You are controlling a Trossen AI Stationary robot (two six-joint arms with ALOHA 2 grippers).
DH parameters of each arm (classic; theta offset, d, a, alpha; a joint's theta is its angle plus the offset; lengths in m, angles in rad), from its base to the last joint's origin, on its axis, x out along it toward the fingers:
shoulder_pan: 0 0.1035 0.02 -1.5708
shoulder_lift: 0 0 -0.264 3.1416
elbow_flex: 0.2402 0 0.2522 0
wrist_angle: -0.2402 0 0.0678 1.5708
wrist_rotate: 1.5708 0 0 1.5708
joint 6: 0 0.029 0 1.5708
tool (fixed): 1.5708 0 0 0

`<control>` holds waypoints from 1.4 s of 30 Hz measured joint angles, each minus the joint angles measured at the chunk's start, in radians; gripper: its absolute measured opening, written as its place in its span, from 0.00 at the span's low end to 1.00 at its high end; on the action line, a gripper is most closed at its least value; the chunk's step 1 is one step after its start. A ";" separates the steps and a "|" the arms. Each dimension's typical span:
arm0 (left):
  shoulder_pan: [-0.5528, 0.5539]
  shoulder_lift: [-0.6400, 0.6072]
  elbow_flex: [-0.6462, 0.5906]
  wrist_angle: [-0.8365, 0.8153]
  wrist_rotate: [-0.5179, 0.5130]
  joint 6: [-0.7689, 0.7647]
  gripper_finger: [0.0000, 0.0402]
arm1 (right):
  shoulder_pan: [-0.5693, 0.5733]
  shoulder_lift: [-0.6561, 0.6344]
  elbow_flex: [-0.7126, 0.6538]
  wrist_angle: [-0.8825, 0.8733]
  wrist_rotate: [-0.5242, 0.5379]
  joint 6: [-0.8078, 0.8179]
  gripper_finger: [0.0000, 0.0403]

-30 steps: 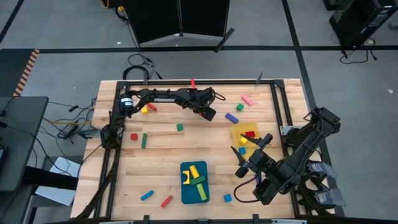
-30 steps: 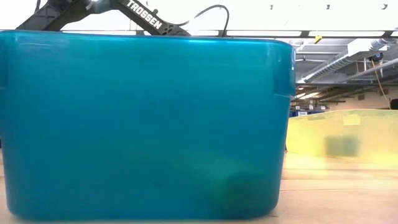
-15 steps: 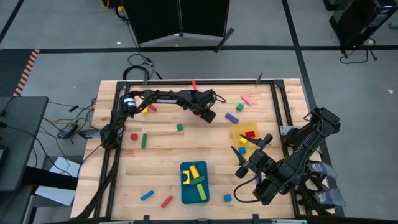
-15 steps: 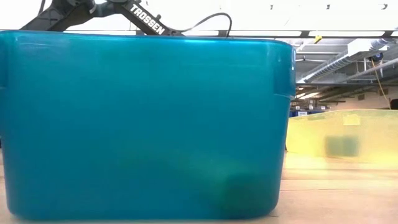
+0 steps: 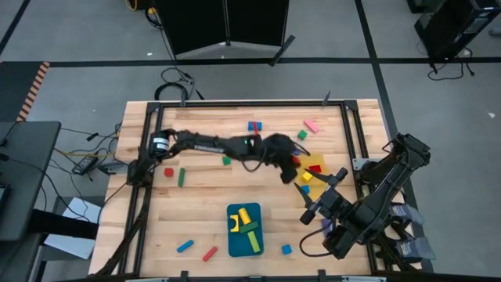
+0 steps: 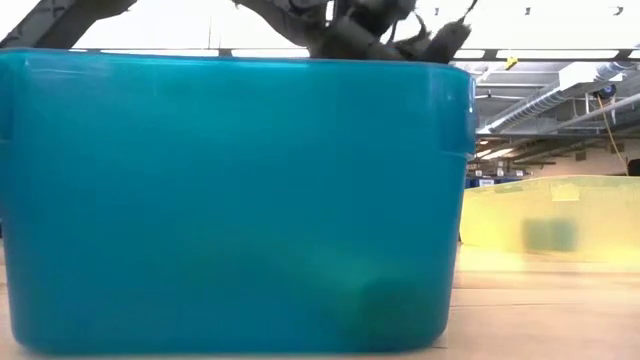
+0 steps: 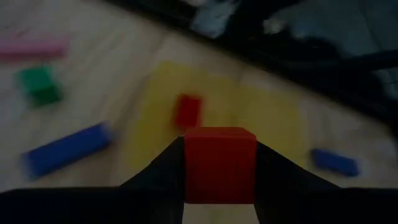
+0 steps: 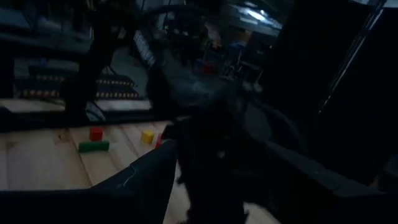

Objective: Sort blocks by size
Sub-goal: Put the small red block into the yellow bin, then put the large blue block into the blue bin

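On the left part of the wooden table (image 5: 203, 200), a small red cube (image 5: 167, 171) and a green bar-shaped block (image 5: 181, 177) are seen lying close together. Nearer the front edge, the blue rectangular plastic tray (image 5: 233, 240) is placed, with yellow and green bars inside it. The left arm is stretched across the table, and the left gripper (image 5: 291, 166) is held just beside the near-left edge of the translucent yellow square bin (image 5: 319, 163). In the left wrist view, a small solid red cube-shaped block (image 7: 220, 163) is clamped between the two dark fingers (image 7: 163, 176), which are closed against both of its sides; the block is held above the yellow bin, where another red block (image 7: 188, 111) lies. The right gripper (image 5: 323, 196) is kept in front of the bin, with its fingers parted and nothing between them.
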 joint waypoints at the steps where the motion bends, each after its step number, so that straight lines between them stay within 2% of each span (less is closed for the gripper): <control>1: -0.012 0.008 0.000 0.023 0.007 0.000 0.34 | 0.004 -0.005 0.000 0.004 0.008 0.000 0.60; 5: -0.026 0.048 -0.002 0.074 0.014 -0.018 0.34 | 0.017 -0.022 0.000 0.018 0.019 0.000 0.60; 10: -0.025 0.104 -0.001 0.170 0.076 -0.076 0.34 | 0.021 -0.031 0.000 0.050 0.020 -0.006 0.60; 16: -0.026 0.145 -0.002 0.239 0.103 -0.122 0.34 | 0.021 -0.031 0.000 0.128 0.020 -0.094 0.61; 18: -0.026 0.146 -0.002 0.237 0.100 -0.121 0.42 | 0.021 -0.031 0.000 0.151 0.019 -0.128 0.60; 23: -0.026 0.131 -0.003 0.262 0.091 -0.095 0.72 | 0.028 -0.031 0.000 0.175 0.001 -0.157 0.60; 26: -0.026 0.089 -0.024 0.288 0.043 -0.072 0.78 | 0.041 -0.031 0.000 0.180 -0.011 -0.157 0.60; 28: -0.026 0.053 -0.062 0.295 0.001 -0.053 0.75 | 0.053 -0.031 0.000 0.185 -0.016 -0.158 0.61; 31: -0.017 -0.026 -0.166 0.342 -0.037 -0.044 0.64 | 0.067 -0.031 0.000 0.185 -0.032 -0.158 0.61; 38: 0.013 -0.322 -0.570 0.602 -0.067 -0.055 0.30 | 0.070 -0.031 -0.008 0.192 -0.131 -0.158 0.59; 42: 0.010 -0.523 -0.778 0.687 -0.098 -0.040 0.13 | 0.036 -0.031 -0.077 0.212 -0.165 -0.132 0.55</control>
